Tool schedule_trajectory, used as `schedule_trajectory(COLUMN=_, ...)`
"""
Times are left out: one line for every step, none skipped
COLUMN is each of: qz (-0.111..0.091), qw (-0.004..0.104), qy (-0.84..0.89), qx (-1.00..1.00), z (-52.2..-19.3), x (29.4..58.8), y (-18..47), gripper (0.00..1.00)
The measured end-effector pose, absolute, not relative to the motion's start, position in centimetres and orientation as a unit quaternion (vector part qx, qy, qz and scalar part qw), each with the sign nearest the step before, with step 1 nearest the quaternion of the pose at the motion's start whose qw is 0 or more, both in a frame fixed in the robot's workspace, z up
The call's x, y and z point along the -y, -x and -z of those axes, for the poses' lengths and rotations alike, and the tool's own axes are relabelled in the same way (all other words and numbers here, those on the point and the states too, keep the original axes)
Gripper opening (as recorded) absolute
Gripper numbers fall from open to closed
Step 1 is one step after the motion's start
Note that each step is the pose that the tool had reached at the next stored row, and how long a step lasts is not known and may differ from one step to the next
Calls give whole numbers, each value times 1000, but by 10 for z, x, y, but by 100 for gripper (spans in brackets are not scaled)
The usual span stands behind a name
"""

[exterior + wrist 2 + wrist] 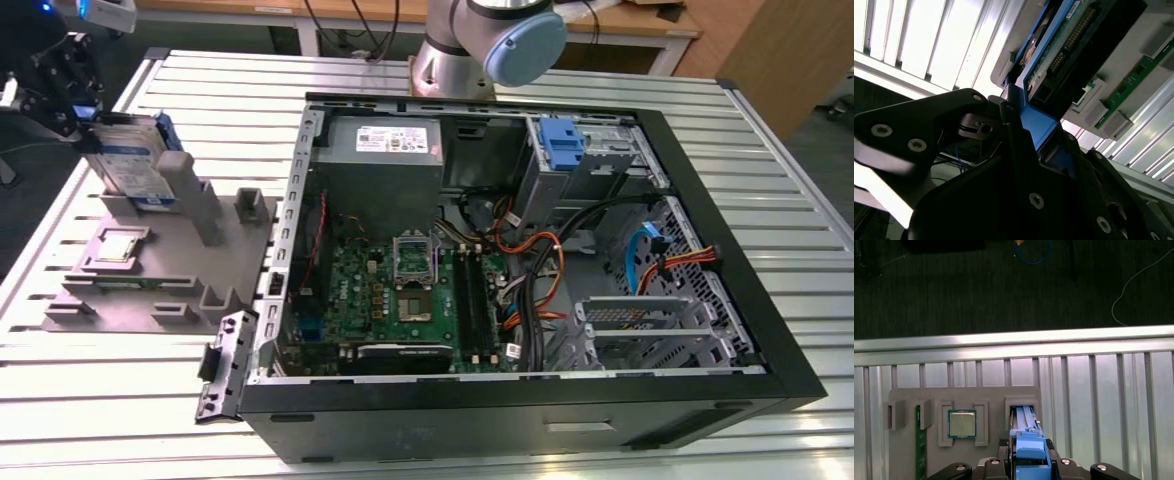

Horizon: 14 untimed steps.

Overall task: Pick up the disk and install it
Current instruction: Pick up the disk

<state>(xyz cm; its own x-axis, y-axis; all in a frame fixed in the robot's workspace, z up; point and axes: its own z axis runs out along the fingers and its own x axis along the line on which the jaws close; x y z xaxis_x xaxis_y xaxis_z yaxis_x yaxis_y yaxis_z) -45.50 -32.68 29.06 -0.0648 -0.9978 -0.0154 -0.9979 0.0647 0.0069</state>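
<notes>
The disk [131,158], a silver-grey drive in a blue bracket, stands on edge in a slot of the grey holder [174,270] at the exterior view's left, outside the computer case [467,420]. My gripper [83,120] comes down on the disk's top end. In both wrist views the black fingers [979,125] press on the blue bracket [1036,125], so the gripper [1029,462] is shut on the disk [1026,437]. Its lower end sits in the holder's slot [1021,407]. The green circuit-board side of the disk [1074,45] faces the second wrist view.
A processor chip [962,423] and a green memory stick [918,440] lie in the same holder. Inside the open case are a grey power-supply box [387,150], the motherboard [400,290], cables and a metal bay with a blue latch [561,140]. The arm's base [461,50] stands behind the case.
</notes>
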Motion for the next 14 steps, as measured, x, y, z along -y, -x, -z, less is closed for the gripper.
schedule_trajectory(qz=-8, qw=3, qy=684, qx=-730, z=-291, x=327, y=455, gripper=37)
schedule_trajectory(qz=-8, qw=3, qy=684, qx=-730, z=-292, x=327, y=455, gripper=37)
schedule_trajectory(qz=-8, qw=3, qy=684, qx=-730, z=-293, x=327, y=455, gripper=37)
schedule_trajectory(qz=-8, qw=3, qy=684, qx=-730, z=-294, x=327, y=455, gripper=37)
schedule_trajectory(qz=-8, qw=3, qy=684, qx=-730, z=-295, x=327, y=455, gripper=37)
schedule_trajectory(qz=-8, qw=3, qy=684, qx=-730, z=-295, x=327, y=455, gripper=37)
schedule_trajectory(qz=-8, qw=3, qy=684, qx=-730, z=-296, x=327, y=455, gripper=37)
schedule_trajectory(qz=-8, qw=3, qy=684, qx=-730, z=-297, x=327, y=455, gripper=37)
schedule_trajectory(qz=-8, qw=3, qy=684, qx=-730, z=-298, x=327, y=455, gripper=37)
schedule_trajectory(qz=-8, qw=3, qy=684, qx=-730, z=-299, x=327, y=455, gripper=37)
schedule_trajectory(qz=-8, qw=3, qy=684, qx=-730, z=-300, x=327, y=455, gripper=37)
schedule_trajectory(qz=-8, qw=3, qy=684, qx=-730, z=-301, x=327, y=455, gripper=37)
schedule_trajectory(qz=-8, qw=3, qy=684, qx=-730, z=-302, x=327, y=455, gripper=37)
schedule_trajectory(qz=-8, qw=3, qy=684, qx=-730, z=-303, x=327, y=455, gripper=37)
